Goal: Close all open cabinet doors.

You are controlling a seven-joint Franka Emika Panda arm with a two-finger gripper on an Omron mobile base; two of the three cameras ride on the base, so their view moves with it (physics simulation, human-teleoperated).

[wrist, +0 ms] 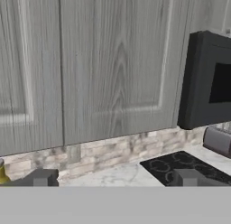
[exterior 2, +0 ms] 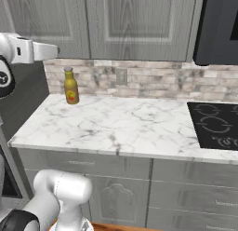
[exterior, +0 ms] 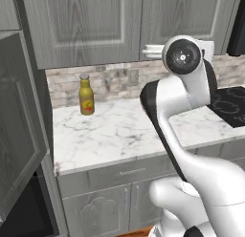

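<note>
Overhead, grey wood-grain cabinet doors (wrist: 117, 69) shut flush; tall door (exterior: 19, 131) at far left open.

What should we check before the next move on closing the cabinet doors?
1. Upper cabinet doors above the counter shut: ok.
2. Tall door at far left shut: not ok, it stands swung open.
3. Gripper free: ok, fingertips apart with nothing between.
4. Gripper near the open door: not ok, it faces the upper doors and microwave.
5. Sauce bottle clear of the swing: ok, upright at the backsplash.
6. Lower cabinet doors shut: ok.
</note>
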